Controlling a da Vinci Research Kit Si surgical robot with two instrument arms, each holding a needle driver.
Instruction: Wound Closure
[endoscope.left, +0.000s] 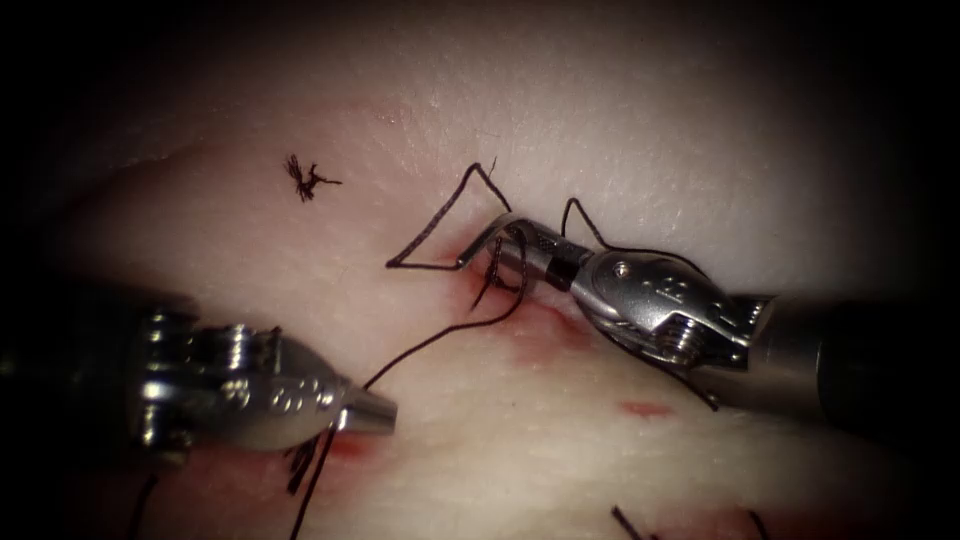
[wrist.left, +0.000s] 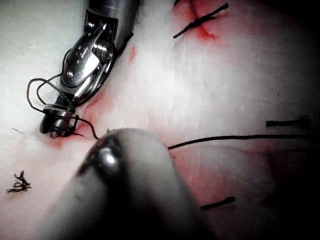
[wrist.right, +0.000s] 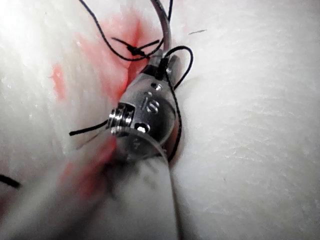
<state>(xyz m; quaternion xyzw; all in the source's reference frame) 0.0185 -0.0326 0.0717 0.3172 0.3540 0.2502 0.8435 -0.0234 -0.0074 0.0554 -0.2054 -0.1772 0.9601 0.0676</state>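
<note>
My right tool (endoscope.left: 520, 245) comes in from the right and is shut on the curved needle (endoscope.left: 482, 240) near one end. The needle's free part lies low over the cut (endoscope.left: 545, 318), pointing left; whether its tip is in the tissue (endoscope.left: 600, 120) I cannot tell. In the right wrist view the needle (wrist.right: 165, 30) rises from these jaws (wrist.right: 161, 62), with dark thread (wrist.right: 176, 100) looped round the tool. Thread (endoscope.left: 440, 215) forms a triangle left of the jaws. My left tool (endoscope.left: 385, 410) at lower left is shut on the thread (endoscope.left: 440, 338), which runs up to the cut.
A tuft of cut thread ends (endoscope.left: 308, 180) sits on the tissue at upper left. Red fluid (endoscope.left: 645, 408) spots the surface near the cut. Earlier stitches (wrist.left: 200, 21) and short thread ends (wrist.left: 217, 203) lie along the wound. The right tool (wrist.left: 55, 122) also appears in the left wrist view.
</note>
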